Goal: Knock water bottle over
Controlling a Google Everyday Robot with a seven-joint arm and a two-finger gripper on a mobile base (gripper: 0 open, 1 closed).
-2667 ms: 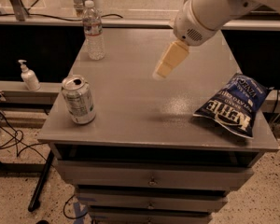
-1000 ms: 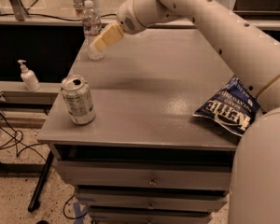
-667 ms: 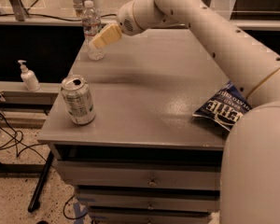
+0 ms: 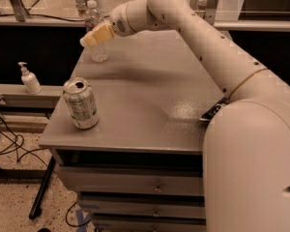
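No legible text. The silver can (image 4: 80,104) carries grey print that is too blurry to read. The water bottle (image 4: 99,52) label is unreadable, mostly behind the gripper (image 4: 93,36) at its upper body. The dark bag corner (image 4: 213,112) beside the arm possibly shows white lettering, illegible.

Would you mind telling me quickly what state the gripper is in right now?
Gripper: level with the upper half of the upright water bottle, at the far left of the table; open or shut cannot be told.
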